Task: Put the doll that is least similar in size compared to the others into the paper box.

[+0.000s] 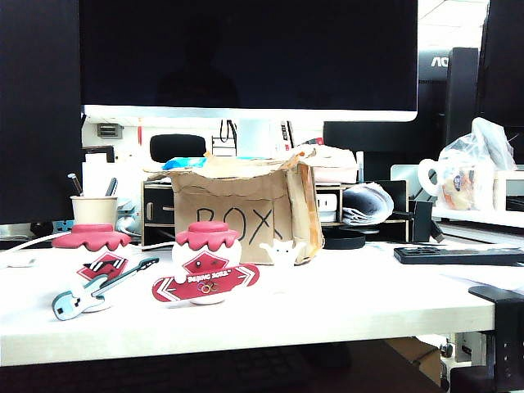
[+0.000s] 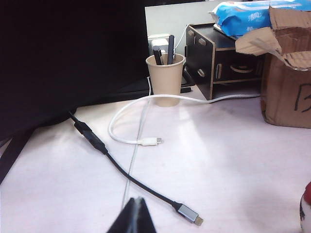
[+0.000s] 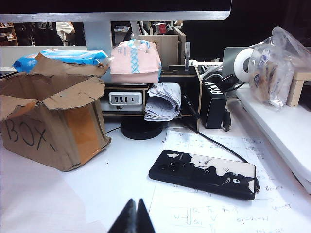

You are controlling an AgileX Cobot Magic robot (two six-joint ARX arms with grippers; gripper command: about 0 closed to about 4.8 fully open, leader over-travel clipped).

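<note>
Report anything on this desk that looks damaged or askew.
The paper box is battered: wrinkled walls, ragged flaps, one side bowing outward. A loose white cable snakes over the table. The doll stands upright before the box. Both the left gripper and right gripper are shut, empty.

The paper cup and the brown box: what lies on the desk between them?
In the left wrist view, between the cup and the box stands a black organiser, with a white cable running before it.
</note>
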